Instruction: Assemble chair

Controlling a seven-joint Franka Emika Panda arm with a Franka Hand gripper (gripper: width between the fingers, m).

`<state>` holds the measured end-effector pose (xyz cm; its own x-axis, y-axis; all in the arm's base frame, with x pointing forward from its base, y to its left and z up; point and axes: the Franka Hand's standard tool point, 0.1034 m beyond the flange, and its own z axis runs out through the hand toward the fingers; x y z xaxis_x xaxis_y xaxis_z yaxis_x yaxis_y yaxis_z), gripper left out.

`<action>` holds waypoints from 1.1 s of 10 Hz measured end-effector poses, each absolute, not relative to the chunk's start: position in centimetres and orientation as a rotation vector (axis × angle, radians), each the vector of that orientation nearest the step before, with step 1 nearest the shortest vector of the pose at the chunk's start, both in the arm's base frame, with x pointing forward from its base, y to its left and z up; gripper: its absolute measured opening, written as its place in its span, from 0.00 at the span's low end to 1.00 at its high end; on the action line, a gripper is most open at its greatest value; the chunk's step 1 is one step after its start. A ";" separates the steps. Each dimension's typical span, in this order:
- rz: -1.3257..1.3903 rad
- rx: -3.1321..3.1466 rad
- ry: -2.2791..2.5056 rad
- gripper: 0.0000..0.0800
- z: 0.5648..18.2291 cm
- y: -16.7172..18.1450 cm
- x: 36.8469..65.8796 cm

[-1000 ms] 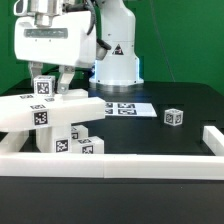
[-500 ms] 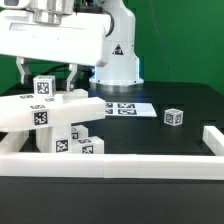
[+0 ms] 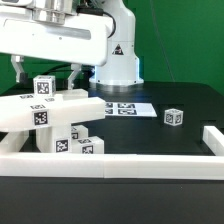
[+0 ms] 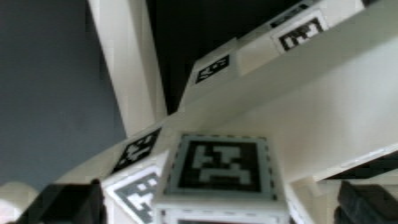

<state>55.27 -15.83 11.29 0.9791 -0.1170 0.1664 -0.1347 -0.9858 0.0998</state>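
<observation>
**Chair parts piled at the surface's edge**

Green backdrop frames a black surface [image 3: 175, 140] bordered by plain white rails [image 3: 140, 165]. Chair parts [image 3: 50, 115] lie heaped at the exterior view's left, against the near rail: a long bar slants across the heap, tagged blocks sit beneath it, and one tagged block [image 3: 43, 87] stands on top. Well apart, toward the exterior view's right, a small tagged cube [image 3: 174, 117] sits alone. Between them, flat on the surface near the arm's base, lies the marker board [image 3: 122, 108].

Over the heap hangs the pincer [image 3: 50, 68], its dark fingers [image 3: 76, 72] flanking the top block without clearly touching it. In the wrist view that block's tagged face [image 4: 217, 166] sits within the gap between dark fingertips [image 4: 63, 205] at either side, with white bars and further tags behind. The pincer is open.
</observation>
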 end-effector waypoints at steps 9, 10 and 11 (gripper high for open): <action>0.273 2.945 -0.804 0.36 11.1 -15.6 55.3; 0.281 2.906 -0.969 0.36 11.1 -15.3 55.4; 0.287 2.865 -1.107 0.36 11.1 -15.2 55.4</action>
<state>55.45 -15.17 11.11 0.7255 -0.6606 0.1930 -0.6712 -0.7412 -0.0135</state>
